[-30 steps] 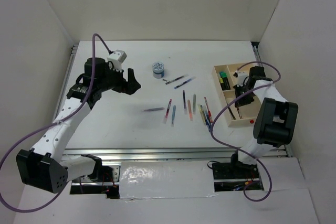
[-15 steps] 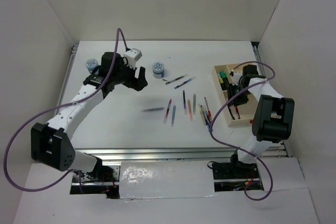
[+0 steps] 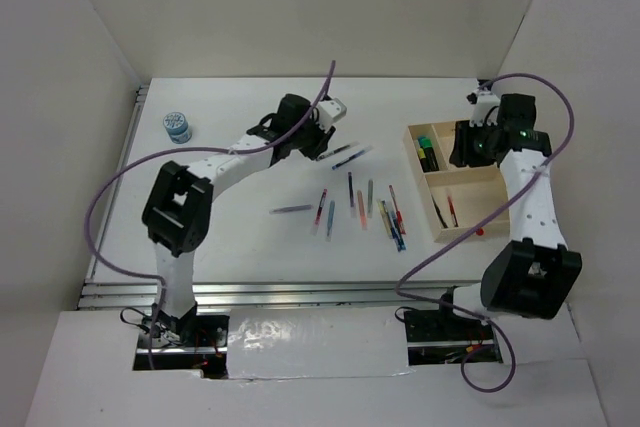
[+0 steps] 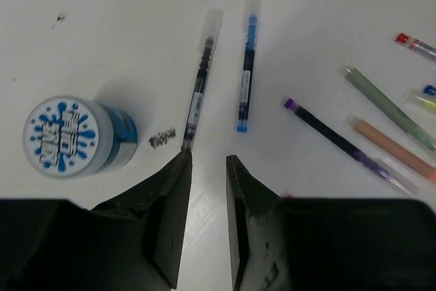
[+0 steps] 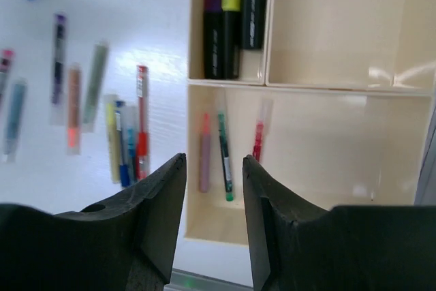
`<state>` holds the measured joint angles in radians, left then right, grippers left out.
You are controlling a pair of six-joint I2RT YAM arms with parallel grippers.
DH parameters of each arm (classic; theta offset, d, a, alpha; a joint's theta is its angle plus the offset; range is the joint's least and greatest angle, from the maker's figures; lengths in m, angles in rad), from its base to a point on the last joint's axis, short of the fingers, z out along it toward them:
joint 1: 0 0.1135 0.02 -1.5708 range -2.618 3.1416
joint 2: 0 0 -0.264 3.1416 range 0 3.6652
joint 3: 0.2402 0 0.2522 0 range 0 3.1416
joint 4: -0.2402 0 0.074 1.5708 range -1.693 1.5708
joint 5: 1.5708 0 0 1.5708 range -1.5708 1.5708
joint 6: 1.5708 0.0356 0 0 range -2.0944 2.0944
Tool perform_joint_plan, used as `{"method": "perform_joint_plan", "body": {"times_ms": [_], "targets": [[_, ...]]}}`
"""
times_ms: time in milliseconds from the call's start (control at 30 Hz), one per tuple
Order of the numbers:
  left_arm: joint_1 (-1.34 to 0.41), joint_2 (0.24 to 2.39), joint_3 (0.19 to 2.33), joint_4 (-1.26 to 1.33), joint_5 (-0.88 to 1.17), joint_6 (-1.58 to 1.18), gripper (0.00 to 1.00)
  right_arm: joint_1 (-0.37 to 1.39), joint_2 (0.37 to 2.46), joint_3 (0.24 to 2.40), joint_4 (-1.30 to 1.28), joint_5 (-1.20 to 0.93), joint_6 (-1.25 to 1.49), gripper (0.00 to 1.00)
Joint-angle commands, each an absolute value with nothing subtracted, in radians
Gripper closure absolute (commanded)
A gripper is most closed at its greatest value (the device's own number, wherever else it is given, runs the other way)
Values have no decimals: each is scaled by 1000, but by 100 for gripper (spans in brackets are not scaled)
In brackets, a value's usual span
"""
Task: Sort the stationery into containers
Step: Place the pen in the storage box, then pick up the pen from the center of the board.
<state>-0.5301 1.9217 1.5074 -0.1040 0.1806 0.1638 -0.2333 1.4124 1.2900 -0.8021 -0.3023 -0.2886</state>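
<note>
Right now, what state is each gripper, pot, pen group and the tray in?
left gripper: open, empty.
right gripper: open, empty.
near pot: upright on the table, clear of the left gripper.
far pot: upright on the table.
loose pens: lying flat on the table, unsorted.
tray: partly filled, one compartment bare.
highlighters: three lying in one compartment.
tray pens: three lying in another compartment.

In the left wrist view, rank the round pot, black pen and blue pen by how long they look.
1. The black pen and blue pen: about equal, too close to rank.
2. The round pot: clearly shorter across, though much fatter.
</note>
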Motion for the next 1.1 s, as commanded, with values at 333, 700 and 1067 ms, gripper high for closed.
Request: {"method": "perform_joint_plan", "body": {"times_ms": [333, 700, 1067], "targets": [[-534, 2293, 1819, -66, 161, 255, 64, -233, 1157, 1312, -911, -540, -176, 53], [-509, 2396, 1917, -213, 214, 253, 72, -224, 1163, 1322, -913, -561, -164, 53], [-495, 2454, 1994, -354, 273, 233, 84, -215, 1170, 1348, -925, -563, -167, 54]]}}
